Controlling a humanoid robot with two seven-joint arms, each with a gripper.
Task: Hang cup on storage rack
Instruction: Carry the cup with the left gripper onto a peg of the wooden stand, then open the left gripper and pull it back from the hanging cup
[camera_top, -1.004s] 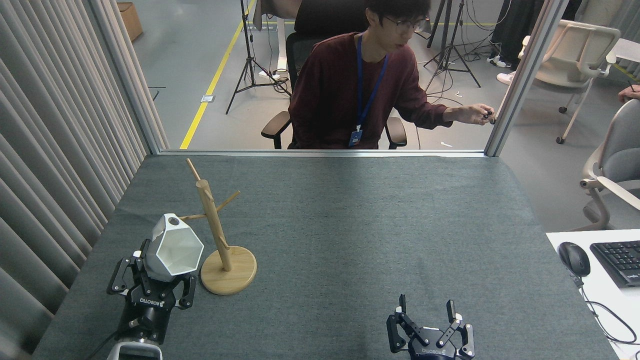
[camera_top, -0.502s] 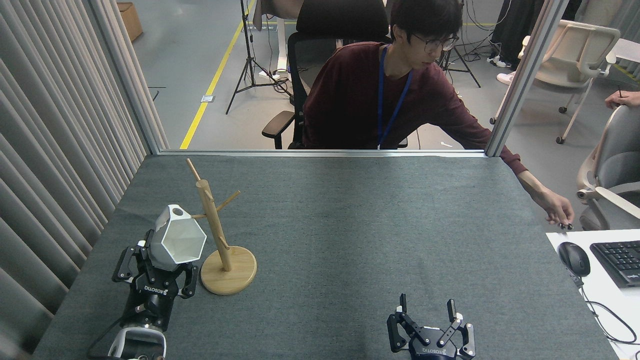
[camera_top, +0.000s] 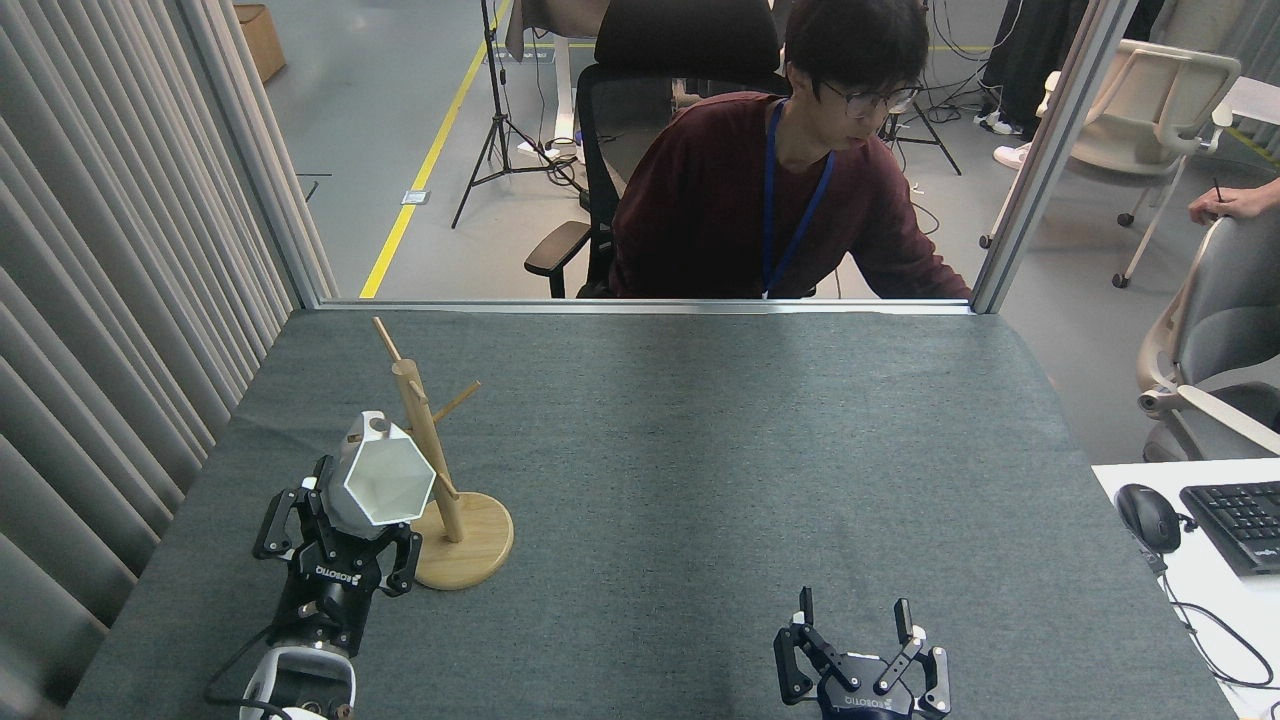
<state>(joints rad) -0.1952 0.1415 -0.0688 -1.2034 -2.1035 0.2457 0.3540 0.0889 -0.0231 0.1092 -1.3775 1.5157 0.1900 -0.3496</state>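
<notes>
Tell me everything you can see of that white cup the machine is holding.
The cup is white and matte, with flat faceted sides and a six-sided open mouth turned toward the camera. A small tab with a round hole stands on its upper rim. The left gripper holds it from below, tilted, right against the wooden storage rack, overlapping its post.

cup (camera_top: 385, 482) hides rack's (camera_top: 462, 555) left peg, left fingers' tips

Left gripper (camera_top: 345, 520) holds cup (camera_top: 385, 482) against storage rack (camera_top: 436, 470).
</notes>
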